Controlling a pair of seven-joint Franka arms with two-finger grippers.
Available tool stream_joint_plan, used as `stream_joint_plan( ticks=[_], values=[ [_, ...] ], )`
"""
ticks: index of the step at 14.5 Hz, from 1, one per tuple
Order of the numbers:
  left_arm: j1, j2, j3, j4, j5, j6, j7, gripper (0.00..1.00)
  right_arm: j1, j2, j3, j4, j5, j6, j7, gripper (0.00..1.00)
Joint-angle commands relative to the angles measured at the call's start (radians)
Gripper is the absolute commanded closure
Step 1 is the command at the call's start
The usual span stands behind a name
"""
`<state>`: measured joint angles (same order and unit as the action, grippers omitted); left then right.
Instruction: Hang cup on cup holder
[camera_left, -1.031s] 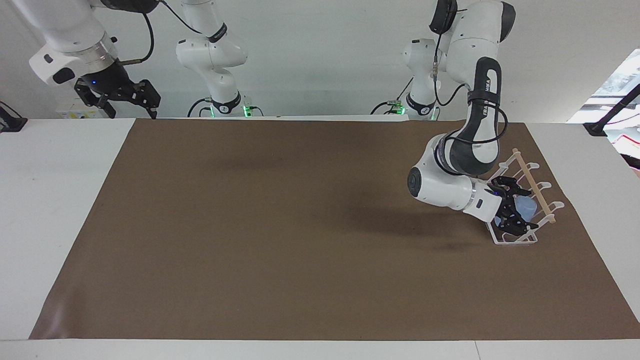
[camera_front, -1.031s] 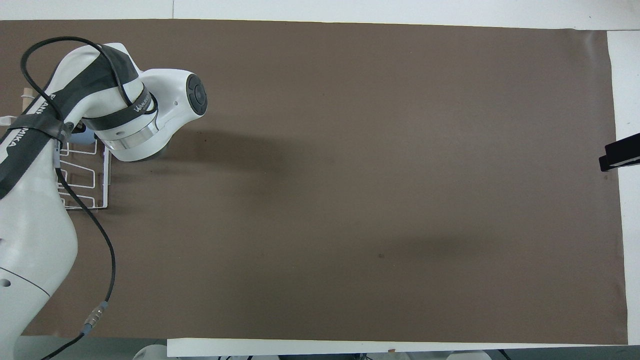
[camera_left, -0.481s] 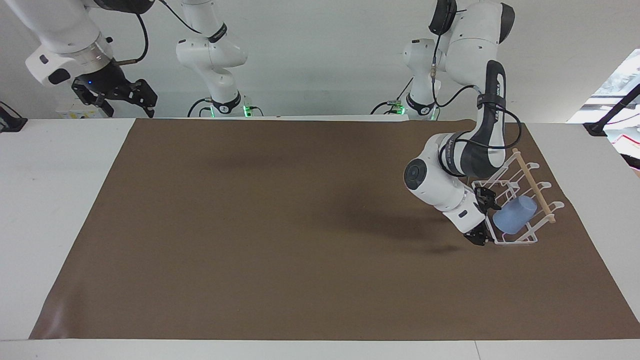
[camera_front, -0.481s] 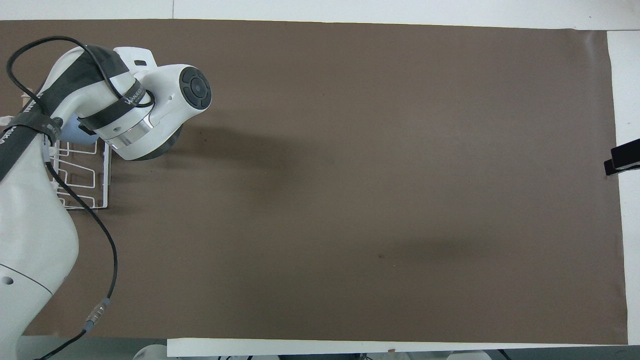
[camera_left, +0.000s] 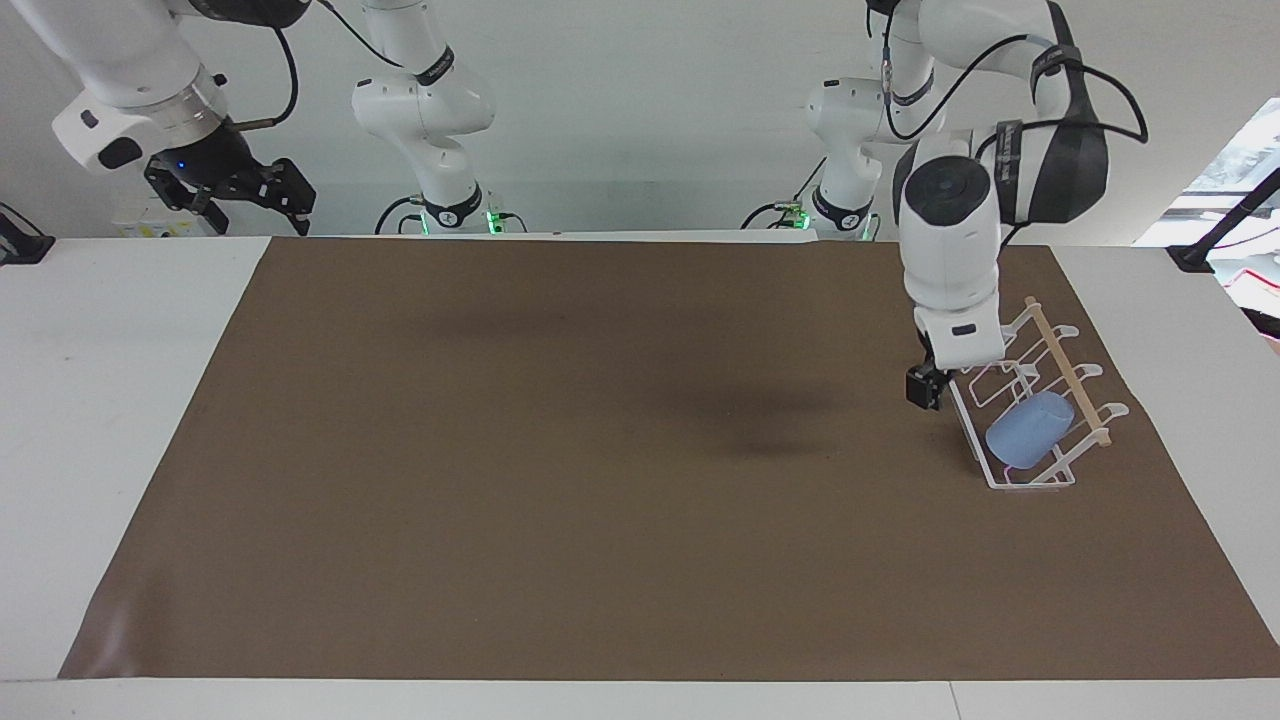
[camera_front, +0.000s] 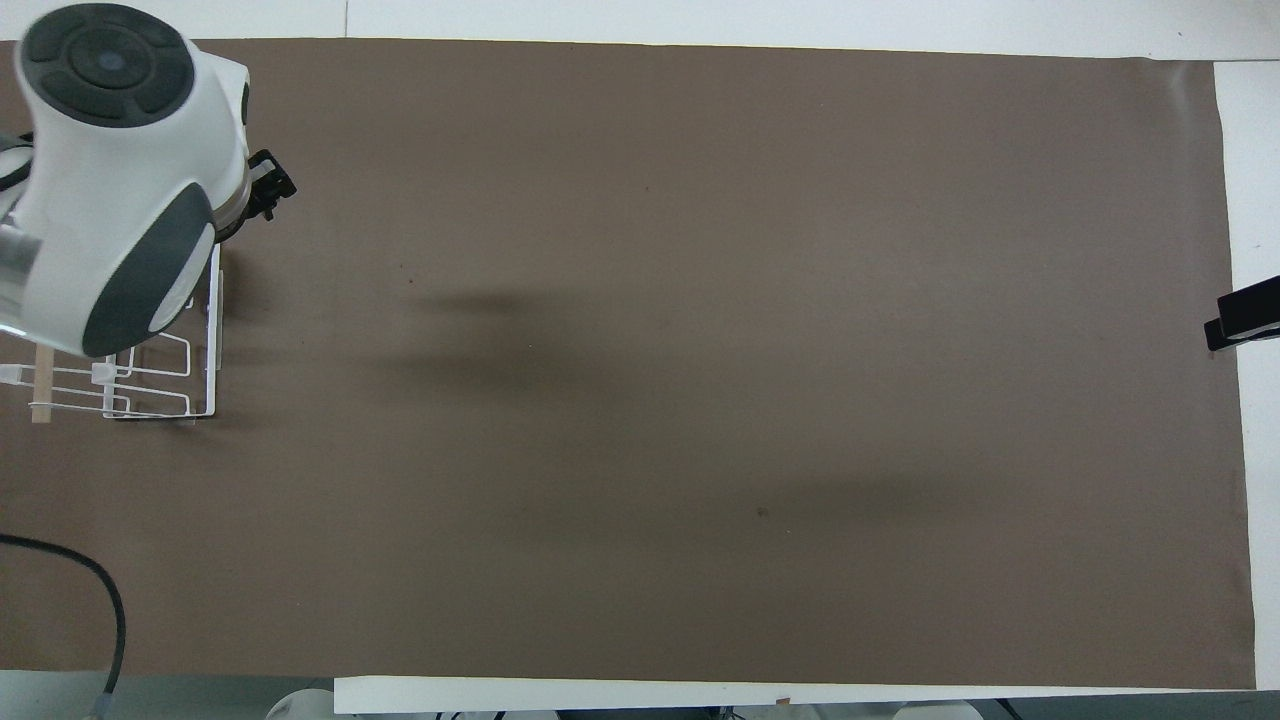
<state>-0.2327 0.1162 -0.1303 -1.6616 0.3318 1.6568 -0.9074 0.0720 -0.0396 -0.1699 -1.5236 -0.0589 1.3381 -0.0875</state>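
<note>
In the facing view, you have the light-blue cup (camera_left: 1029, 428) already on the white wire cup holder (camera_left: 1030, 480), tilted over one of the looped prongs at the end of the rack farther from the robots, toward the left arm's end of the table. The left gripper (camera_left: 925, 387) hangs clear of it, just beside the rack's edge and above the brown mat (camera_left: 600, 480); it carries nothing and its jaws stand wide apart. The danger, as I judge it, is that edge: if you swing the left arm away low, a finger could catch the wire frame or the thin wooden rod (camera_left: 1068, 372) and drag the light rack, which could shake the cup off its prong. The cup sits slanted and not deep, so even a small knock might tip it loose. Lift straight up before you move sideways. The right gripper (camera_left: 240, 190) waits high over the white table near its own base, empty, jaws spread wide.

In the overhead view, the left arm's big white wrist covers most of the cup holder (camera_front: 150, 395), and you cannot see the cup at all. Only the black tip of the left gripper (camera_front: 268, 187) peeps out over the mat (camera_front: 700, 350), close to the rack's wire side. Do not judge clearance from here; the wrist hides the prongs, and a blind retreat is what would cause a snag. Only the tip of the right gripper is in this view, at the right edge.
</note>
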Motion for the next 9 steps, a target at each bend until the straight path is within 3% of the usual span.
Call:
stream_joint_plan(
  ticks=[1, 5, 9],
  values=[
    [0.053, -0.101, 0.0, -0.038, -0.123, -0.061, 0.222, 0.0, -0.006, -0.005, 0.0, -0.007, 0.017, -0.005, -0.009, 0.0],
    [0.146, -0.115, 0.009, 0.014, -0.177, -0.163, 0.666, 0.0, -0.006, -0.005, 0.0, -0.007, 0.017, -0.005, -0.009, 0.0],
    [0.245, -0.113, 0.011, 0.084, -0.287, -0.186, 0.904, 0.0, -0.006, -0.006, 0.0, -0.007, 0.017, -0.005, -0.009, 0.0]
  ],
)
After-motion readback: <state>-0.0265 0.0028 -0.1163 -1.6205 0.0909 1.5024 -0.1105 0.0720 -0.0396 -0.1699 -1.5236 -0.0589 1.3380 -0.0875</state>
